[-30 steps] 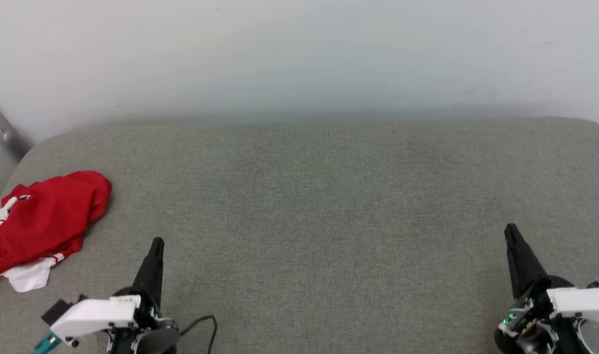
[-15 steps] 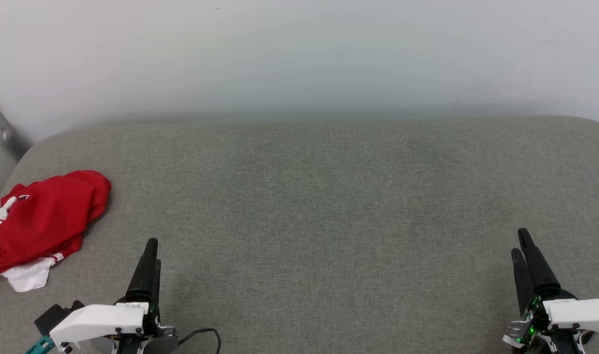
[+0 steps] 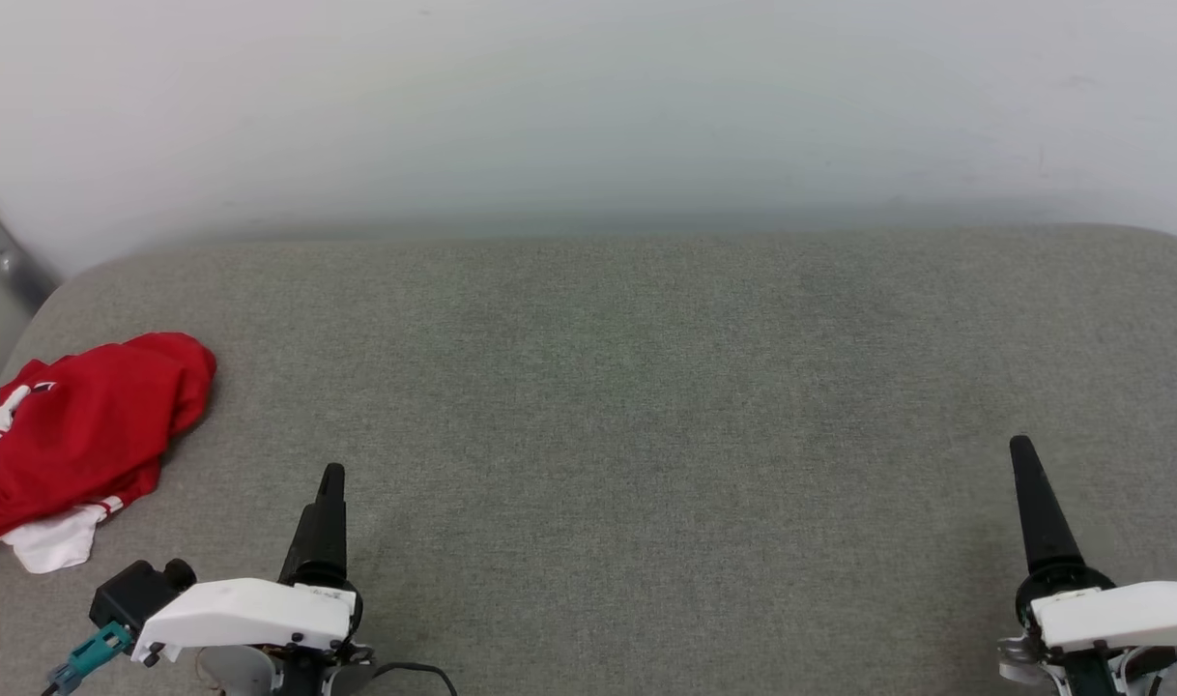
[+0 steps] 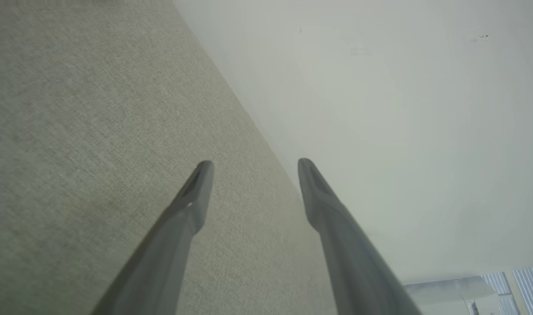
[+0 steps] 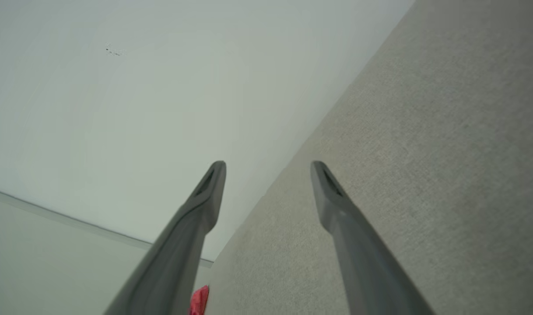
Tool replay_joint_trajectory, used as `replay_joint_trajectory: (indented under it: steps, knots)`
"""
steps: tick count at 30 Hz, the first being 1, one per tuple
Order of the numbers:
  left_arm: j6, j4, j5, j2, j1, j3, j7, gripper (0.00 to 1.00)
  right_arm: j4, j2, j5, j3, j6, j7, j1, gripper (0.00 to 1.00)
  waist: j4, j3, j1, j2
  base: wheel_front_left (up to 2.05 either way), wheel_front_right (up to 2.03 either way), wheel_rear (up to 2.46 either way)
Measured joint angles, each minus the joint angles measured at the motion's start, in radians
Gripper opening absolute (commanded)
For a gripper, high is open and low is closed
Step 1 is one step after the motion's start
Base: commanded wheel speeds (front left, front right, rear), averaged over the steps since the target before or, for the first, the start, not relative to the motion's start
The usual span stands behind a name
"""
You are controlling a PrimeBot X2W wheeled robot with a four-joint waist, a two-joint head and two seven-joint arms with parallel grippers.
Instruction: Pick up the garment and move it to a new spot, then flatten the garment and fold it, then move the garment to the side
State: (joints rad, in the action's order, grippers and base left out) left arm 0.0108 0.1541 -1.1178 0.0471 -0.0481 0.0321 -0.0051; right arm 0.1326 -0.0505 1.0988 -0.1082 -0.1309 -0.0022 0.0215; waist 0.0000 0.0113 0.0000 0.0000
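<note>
Two claws hover low over a grey fabric-covered counter [image 3: 646, 406], both with jaws spread wide and nothing between them. In the head view the left claw [image 3: 330, 483] sits at about 7 o'clock and the right claw [image 3: 1025, 459] at about 5 o'clock. Each shows edge-on as a single dark spike pointing toward 12 o'clock, rising from a white wrist housing.

The left wrist view shows the left claw [image 4: 255, 162] with its two fingers clearly apart, the counter's weave behind one and the pale wall [image 4: 402, 109] behind the other. The right wrist view shows the right claw [image 5: 268, 162] spread just as wide, its fingers likewise straddling the line where counter meets wall.

The shirt [image 3: 76, 425] lies crumpled at 9 o'clock in the head view, at the counter's left edge. It is a red heap with white fabric and a bit of red-and-white striped trim poking out at its lower end. It is well apart from the left claw, at about that claw's 10 o'clock, and far from the right one. A small scrap of its red [image 5: 199, 299] shows at 6 o'clock in the right wrist view, beside the base of one finger.

A grey metal bar [image 3: 4, 256] slants along the wall at 10 o'clock. A thin black cable [image 3: 415, 669] loops beside the left wrist housing at the bottom edge.
</note>
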Motion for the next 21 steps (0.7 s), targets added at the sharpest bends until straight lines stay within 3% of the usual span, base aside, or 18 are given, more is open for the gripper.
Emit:
replay_joint_trajectory:
  steps: [10,21]
  knots:
    - [0.053,-0.026,0.187,0.003,0.004,-0.042,-0.038,1.00,-0.035,0.000,-0.227,0.029,0.000,-0.039,-0.028,1.00,0.001,0.000,0.0000,0.0000,0.00,0.00,0.00]
    - [0.112,-0.045,0.350,0.018,0.020,-0.089,-0.075,1.00,-0.058,0.000,-0.389,0.044,0.000,-0.077,-0.047,1.00,0.004,0.001,0.0000,0.0000,0.00,0.00,0.00]
